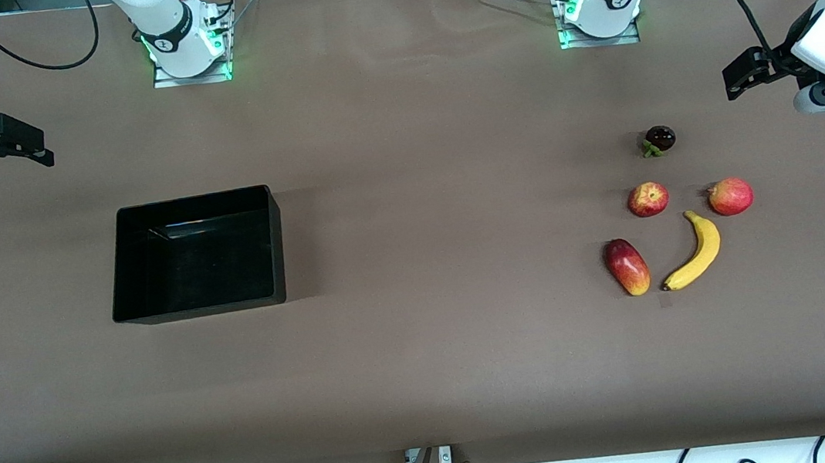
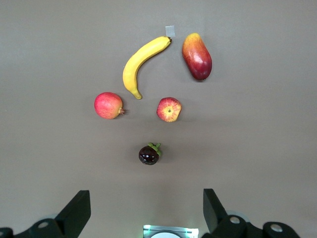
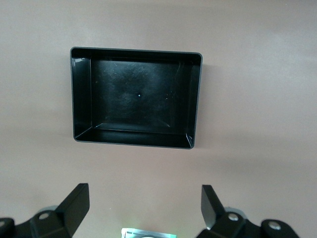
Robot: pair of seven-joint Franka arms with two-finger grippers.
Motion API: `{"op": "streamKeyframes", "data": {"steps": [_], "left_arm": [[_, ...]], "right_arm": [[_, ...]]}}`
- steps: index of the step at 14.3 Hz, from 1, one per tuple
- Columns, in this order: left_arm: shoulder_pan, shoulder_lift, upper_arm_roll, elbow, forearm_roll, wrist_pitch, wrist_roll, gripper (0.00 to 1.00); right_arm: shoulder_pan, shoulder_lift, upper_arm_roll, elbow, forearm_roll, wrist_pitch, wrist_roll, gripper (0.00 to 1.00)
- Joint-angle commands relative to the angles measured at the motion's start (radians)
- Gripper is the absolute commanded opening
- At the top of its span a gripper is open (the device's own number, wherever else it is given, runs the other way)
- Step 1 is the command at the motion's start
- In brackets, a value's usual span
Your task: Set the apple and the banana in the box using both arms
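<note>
The apple (image 1: 647, 199), small and red with yellow patches, lies on the brown table toward the left arm's end. The yellow curved banana (image 1: 693, 251) lies just nearer the front camera than it. Both show in the left wrist view, apple (image 2: 169, 109) and banana (image 2: 141, 64). The black open-top box (image 1: 277, 239) stands empty toward the right arm's end and shows in the right wrist view (image 3: 195, 99). My left gripper (image 1: 741, 79) (image 2: 146, 203) hangs open and empty, high over the table's left-arm end. My right gripper (image 1: 30, 147) (image 3: 144, 196) hangs open and empty, high over the right-arm end.
A pinkish-red round fruit with a nub (image 1: 731, 196) lies beside the apple. A red-and-yellow oval fruit (image 1: 626, 267) lies beside the banana. A dark purple fruit with a green stem (image 1: 660, 139) lies farther from the front camera than the apple. Both arm bases stand along the table's back edge.
</note>
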Motion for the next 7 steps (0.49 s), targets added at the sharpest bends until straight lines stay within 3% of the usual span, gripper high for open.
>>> {"op": "streamKeyframes", "data": {"steps": [1, 7], "left_arm": [[-0.001, -0.001, 0.000, 0.008, -0.018, -0.006, -0.004, 1.00], [-0.001, -0.001, 0.002, 0.008, -0.018, -0.006, -0.004, 1.00]], "right_arm": [[-0.023, -0.016, 0.023, 0.006, -0.015, -0.004, -0.005, 1.00], [-0.024, -0.010, 0.022, 0.015, -0.015, -0.001, -0.012, 1.00]]}}
